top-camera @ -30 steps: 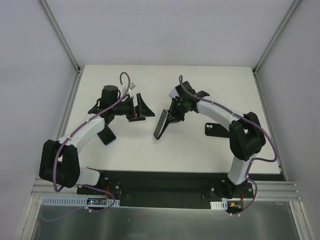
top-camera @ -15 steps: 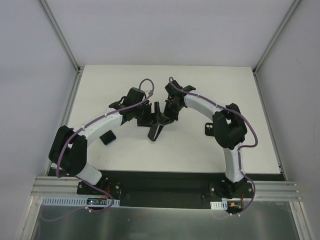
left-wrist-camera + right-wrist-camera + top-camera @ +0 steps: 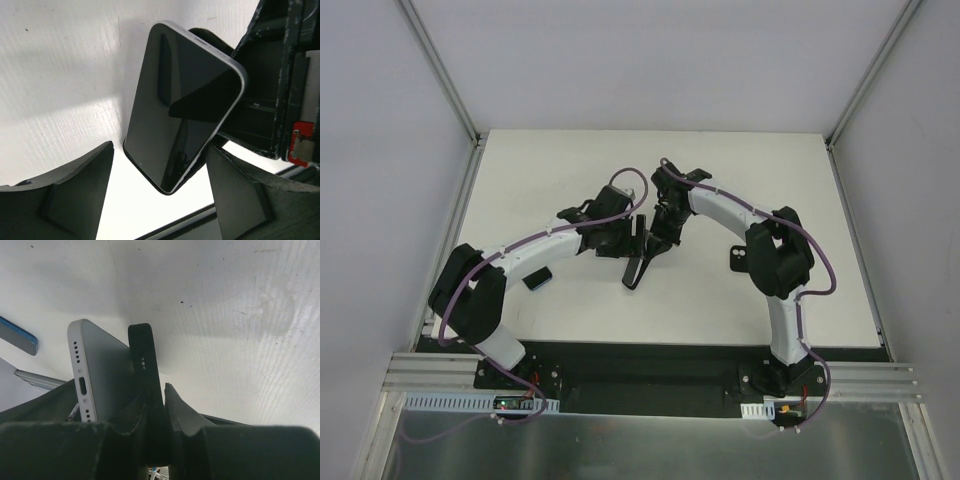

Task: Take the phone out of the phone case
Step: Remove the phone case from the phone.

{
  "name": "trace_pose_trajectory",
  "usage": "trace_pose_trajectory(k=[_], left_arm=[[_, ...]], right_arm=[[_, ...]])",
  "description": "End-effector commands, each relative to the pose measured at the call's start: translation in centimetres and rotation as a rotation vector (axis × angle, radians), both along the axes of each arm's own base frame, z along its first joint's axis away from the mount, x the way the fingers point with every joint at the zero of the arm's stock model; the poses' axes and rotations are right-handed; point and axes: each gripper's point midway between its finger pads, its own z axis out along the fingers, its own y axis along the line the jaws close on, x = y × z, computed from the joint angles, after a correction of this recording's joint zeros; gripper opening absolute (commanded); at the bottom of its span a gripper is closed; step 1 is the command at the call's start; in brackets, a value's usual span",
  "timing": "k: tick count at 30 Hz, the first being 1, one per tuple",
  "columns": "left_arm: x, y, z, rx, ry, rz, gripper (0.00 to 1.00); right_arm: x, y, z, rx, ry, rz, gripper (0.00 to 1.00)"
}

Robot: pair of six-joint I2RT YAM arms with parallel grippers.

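The phone [image 3: 182, 105] has a black screen and a silver rim, and stands tilted on the white table [image 3: 570, 160]. Its white bottom edge with the ports shows in the right wrist view [image 3: 80, 385], peeled away from the black phone case [image 3: 144, 360]. My right gripper [image 3: 157, 395] is shut on the case's wall. In the top view it [image 3: 660, 238] sits just above the phone [image 3: 638, 268]. My left gripper [image 3: 161, 147] is open, one finger on each side of the phone's lower end, not clamping it. In the top view it [image 3: 632, 240] faces the right gripper.
A small dark object with a blue edge [image 3: 533, 278] lies on the table to the left, also seen in the right wrist view [image 3: 17, 337]. Another flat black object [image 3: 740, 258] lies to the right. Grey walls enclose the table.
My left arm has come down and turned until its open fingers reach the phone. My right gripper has drawn in slightly with the case.
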Motion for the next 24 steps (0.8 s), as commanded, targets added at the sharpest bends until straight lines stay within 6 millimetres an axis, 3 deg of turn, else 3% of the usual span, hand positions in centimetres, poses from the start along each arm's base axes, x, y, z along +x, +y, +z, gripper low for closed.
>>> trace_pose_trajectory(k=[1,9,15,24], left_arm=[[1.5,1.3,-0.3,0.179,-0.092,0.05,0.69],[1.0,2.7,-1.2,0.442,-0.142,0.082,0.59],[0.9,3.1,-1.9,0.487,-0.14,0.098,0.55],[0.2,2.5,-2.7,0.458,-0.096,0.1,0.28]], right_arm=[[-2.0,-0.1,1.4,0.009,0.093,-0.018,0.01],[-2.0,0.1,1.9,0.034,0.106,-0.039,0.02],[-2.2,-0.1,2.1,0.035,0.106,-0.045,0.01],[-2.2,-0.1,1.9,0.038,0.108,-0.045,0.01]])
